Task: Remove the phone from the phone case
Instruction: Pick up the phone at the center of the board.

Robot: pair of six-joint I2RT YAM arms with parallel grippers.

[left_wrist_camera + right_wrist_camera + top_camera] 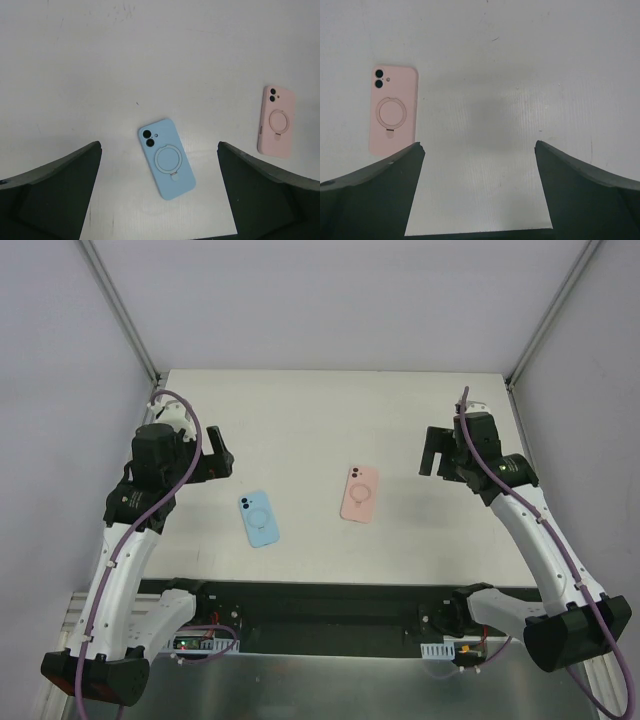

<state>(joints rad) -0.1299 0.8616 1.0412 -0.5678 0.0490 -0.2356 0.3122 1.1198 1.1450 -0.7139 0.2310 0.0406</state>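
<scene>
A light blue phone case with a ring stand lies back-up on the white table, camera holes at its far end. It also shows in the left wrist view. A pink phone case of the same kind lies to its right, seen too in the left wrist view and the right wrist view. Whether either holds a phone cannot be told. My left gripper is open and empty above the table, left of the blue case. My right gripper is open and empty, right of the pink case.
The white table is bounded by grey walls and two slanted metal posts at the far corners. A black rail with the arm bases and cables runs along the near edge.
</scene>
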